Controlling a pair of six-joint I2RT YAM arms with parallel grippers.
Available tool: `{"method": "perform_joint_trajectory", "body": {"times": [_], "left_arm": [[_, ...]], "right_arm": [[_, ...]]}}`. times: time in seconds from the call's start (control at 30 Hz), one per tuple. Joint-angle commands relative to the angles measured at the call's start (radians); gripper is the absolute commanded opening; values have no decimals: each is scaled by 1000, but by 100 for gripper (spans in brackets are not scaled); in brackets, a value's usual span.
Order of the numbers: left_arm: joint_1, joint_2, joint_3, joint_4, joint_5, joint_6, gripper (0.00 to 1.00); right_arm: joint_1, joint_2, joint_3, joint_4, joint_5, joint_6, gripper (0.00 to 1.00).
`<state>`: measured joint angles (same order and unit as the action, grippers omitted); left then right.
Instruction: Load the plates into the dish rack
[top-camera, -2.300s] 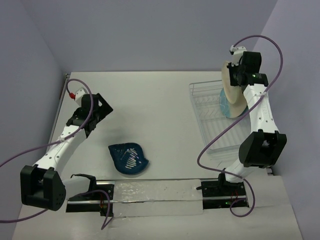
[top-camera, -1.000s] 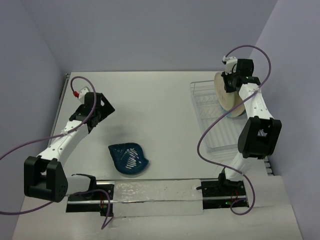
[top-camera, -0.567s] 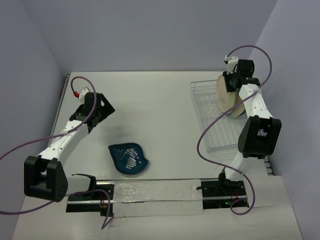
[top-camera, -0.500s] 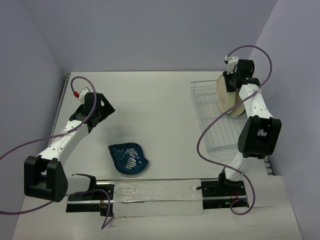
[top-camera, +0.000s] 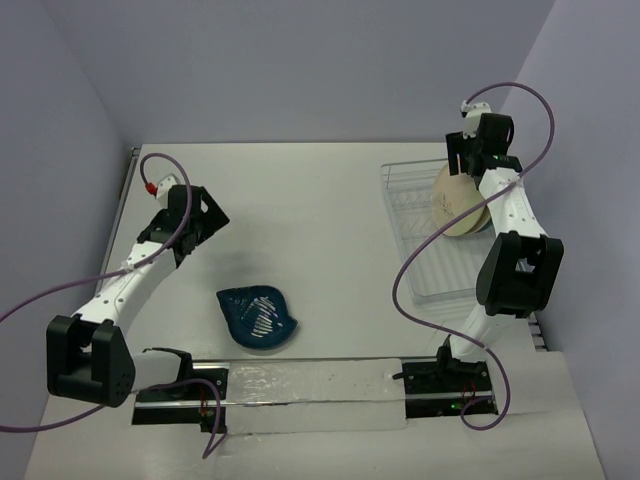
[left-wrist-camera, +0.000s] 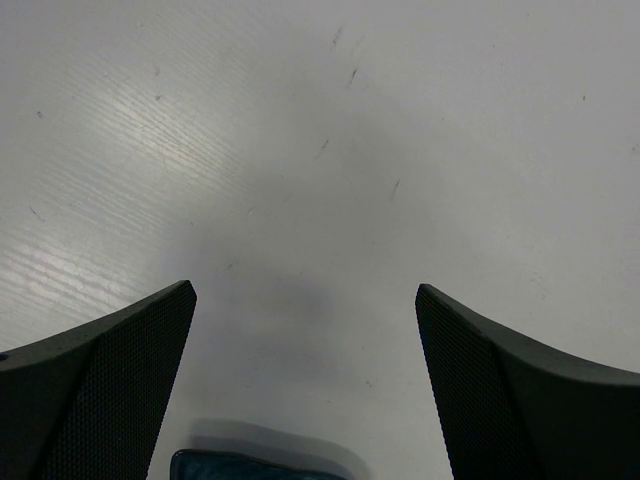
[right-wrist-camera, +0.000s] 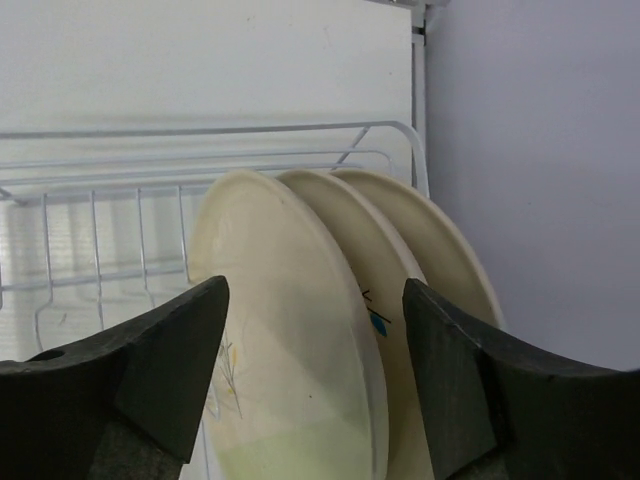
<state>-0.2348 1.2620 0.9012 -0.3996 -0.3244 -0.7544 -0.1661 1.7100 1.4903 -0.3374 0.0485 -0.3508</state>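
Plates first: three of them (top-camera: 457, 201) stand on edge in the dish rack (top-camera: 425, 270), bunched at its far end, at about 2 o'clock on the counter (top-camera: 330, 200) as you see it from the top camera. From the right wrist you look along the row. The nearest plate (right-wrist-camera: 290, 380) shows a faint sprig and a pale yellow-green patch low on its face, the middle one (right-wrist-camera: 388, 300) a dark sprig with a blue fleck, and the rearmost (right-wrist-camera: 445, 265) only a plain cream rim. All three are tilted alike and sit close together; you cannot tell whether they touch each other. White wires of the rack run behind them from 9 to 12 o'clock in that view.

Your right jaws are open, their fingers (right-wrist-camera: 150, 380) spread to either side of the plates and gripping nothing. In the top view they hang just above the plates' upper rims, at their 12 o'clock.

The dark teal leaf-shaped dish (top-camera: 258, 317) lies flat on the counter at roughly 7 o'clock, well apart from the rack. Your left jaws are wide open and empty, with their fingers (left-wrist-camera: 110, 390) over bare counter at about 10 o'clock of the dish. Only a sliver of its teal edge (left-wrist-camera: 250, 468) shows in the left wrist view — at 6 o'clock, between the fingers.
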Motion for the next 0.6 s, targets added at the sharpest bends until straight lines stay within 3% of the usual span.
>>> {"method": "perform_joint_trajectory", "body": {"times": [0.0, 0.33, 0.57], "left_arm": [[-4, -38, 11, 2, 10, 6, 99], [-3, -93, -54, 27, 54, -2, 99], [-3, -151, -128, 27, 81, -45, 99]], "right_arm": [[-4, -24, 42, 86, 79, 42, 81], [10, -101, 125, 110, 134, 132, 99], [176, -210, 86, 106, 178, 174, 100]]}}
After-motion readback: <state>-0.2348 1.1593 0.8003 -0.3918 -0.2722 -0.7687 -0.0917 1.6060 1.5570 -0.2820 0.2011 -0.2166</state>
